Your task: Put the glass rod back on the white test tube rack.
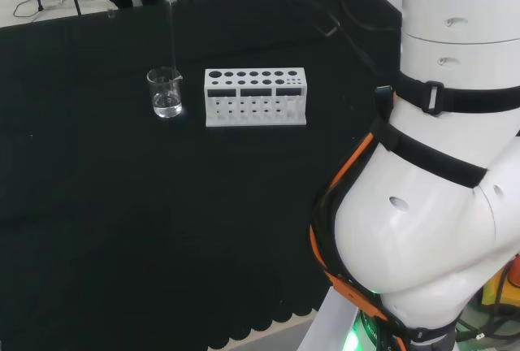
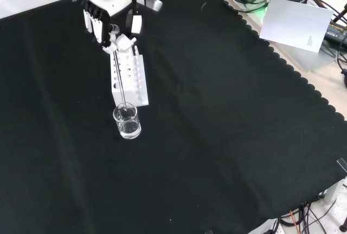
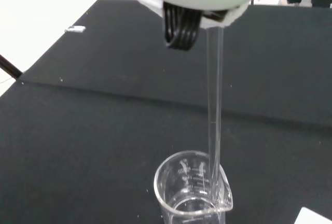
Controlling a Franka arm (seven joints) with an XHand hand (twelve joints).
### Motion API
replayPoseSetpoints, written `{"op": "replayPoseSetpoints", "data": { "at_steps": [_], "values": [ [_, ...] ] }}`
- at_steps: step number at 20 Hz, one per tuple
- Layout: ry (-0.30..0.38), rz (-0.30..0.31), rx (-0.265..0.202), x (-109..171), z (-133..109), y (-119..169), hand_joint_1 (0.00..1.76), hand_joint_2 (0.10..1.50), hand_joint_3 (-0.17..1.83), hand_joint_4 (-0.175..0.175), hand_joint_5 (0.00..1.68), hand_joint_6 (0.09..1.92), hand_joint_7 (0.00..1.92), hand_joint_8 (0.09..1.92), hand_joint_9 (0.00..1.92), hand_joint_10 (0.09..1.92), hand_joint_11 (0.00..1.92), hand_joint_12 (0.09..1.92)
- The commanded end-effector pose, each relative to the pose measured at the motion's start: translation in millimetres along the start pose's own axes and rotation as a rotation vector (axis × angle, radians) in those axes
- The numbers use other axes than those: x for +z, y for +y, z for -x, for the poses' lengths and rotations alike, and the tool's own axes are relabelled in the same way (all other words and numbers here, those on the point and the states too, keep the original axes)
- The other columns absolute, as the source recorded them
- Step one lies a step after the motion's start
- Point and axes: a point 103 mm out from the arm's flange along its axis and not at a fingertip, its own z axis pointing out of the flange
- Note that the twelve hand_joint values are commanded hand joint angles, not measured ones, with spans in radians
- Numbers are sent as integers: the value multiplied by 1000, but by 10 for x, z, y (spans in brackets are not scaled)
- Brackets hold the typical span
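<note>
Looking from the front cam, nearest to me is the small glass beaker (image 2: 127, 121) with a bit of clear liquid, standing just in front of the white test tube rack (image 2: 128, 79). Behind and above the rack I see the hand (image 2: 111, 25), its fingers curled and pinching the top of the glass rod (image 2: 122, 85). The rod hangs about vertical, and its lower end is inside the beaker; in the wrist cam it passes the rim and goes down near the inner wall. So the rod is gripped, but not yet lifted clear, I judge. What is left: raise it out of the beaker, carry it over to the rack just beside, then lay or lower it there w/o knocking the beaker. In head cam the rack holes look all free.
</note>
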Motion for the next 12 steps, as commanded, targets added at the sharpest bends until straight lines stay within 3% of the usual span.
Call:
{"op": "replayPoseSetpoints", "data": {
  "at_steps": [1, 6, 12],
  "values": [
    [9, 33, 8, -308, -25, -126, 1316, 636, 775, -175, 1121, 721, 1278, 991, 1648, 912, 1255, 963],
    [6, 49, 4, -411, 12, -144, 1316, 635, 775, -175, 1121, 722, 1277, 992, 1648, 913, 1254, 963],
    [21, 76, 65, -625, 390, -276, 1316, 634, 777, -175, 1121, 723, 1277, 993, 1648, 915, 1254, 964]
  ]
}}
